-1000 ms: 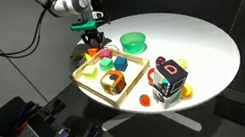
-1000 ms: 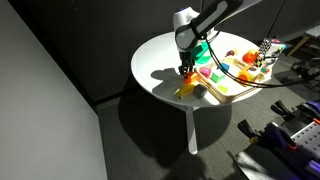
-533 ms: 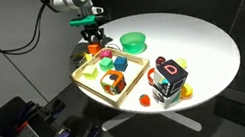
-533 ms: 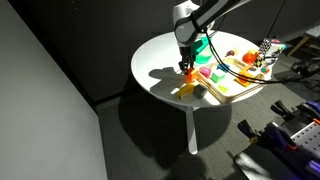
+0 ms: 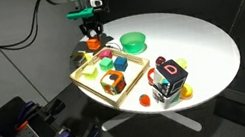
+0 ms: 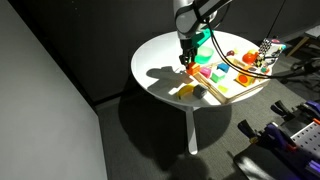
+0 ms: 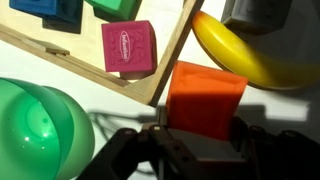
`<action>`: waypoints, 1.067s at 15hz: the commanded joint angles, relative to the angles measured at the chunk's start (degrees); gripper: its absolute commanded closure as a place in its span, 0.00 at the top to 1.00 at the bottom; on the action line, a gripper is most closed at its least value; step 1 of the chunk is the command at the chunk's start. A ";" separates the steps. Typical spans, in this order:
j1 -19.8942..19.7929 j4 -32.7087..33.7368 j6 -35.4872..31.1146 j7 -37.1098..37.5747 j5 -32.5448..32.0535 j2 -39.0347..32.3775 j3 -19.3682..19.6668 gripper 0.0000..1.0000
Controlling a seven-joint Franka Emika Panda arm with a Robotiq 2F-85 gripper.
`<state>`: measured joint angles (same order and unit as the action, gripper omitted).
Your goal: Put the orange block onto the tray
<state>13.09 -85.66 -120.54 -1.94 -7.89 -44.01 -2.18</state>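
My gripper [image 5: 91, 35] is shut on the orange block [image 5: 94, 44] and holds it in the air just beyond the far left corner of the light wooden tray [image 5: 80, 83]. In an exterior view the block [image 6: 188, 61] hangs under the gripper [image 6: 187, 52], above the table beside the tray [image 6: 238, 88]. In the wrist view the orange block [image 7: 205, 98] sits between the dark fingers [image 7: 204, 132], next to the tray's rim [image 7: 172, 58].
The tray holds a pink block [image 7: 130, 45], blue and green blocks and an orange-red patterned block [image 5: 115, 81]. A green bowl [image 5: 133, 42] stands behind the tray. A yellow curved toy [image 7: 240, 55] lies near the gripper. A colourful cube [image 5: 170, 78] stands at the front.
The gripper has risen from the table surface with the orange block in it, and now holds it higher beside the tray's corner.
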 commanded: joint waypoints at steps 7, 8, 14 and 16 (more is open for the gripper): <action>-3.03 -9.58 0.47 2.86 -0.48 8.57 1.43 0.31; -3.63 -10.69 0.13 2.67 -0.43 9.29 1.53 0.31; -6.37 -17.63 -1.64 2.08 -0.35 12.50 1.59 0.31; -6.63 -21.14 -3.13 1.92 -0.56 14.16 1.42 0.31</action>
<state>7.05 -100.25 -121.07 -0.38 -7.89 -34.21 -0.35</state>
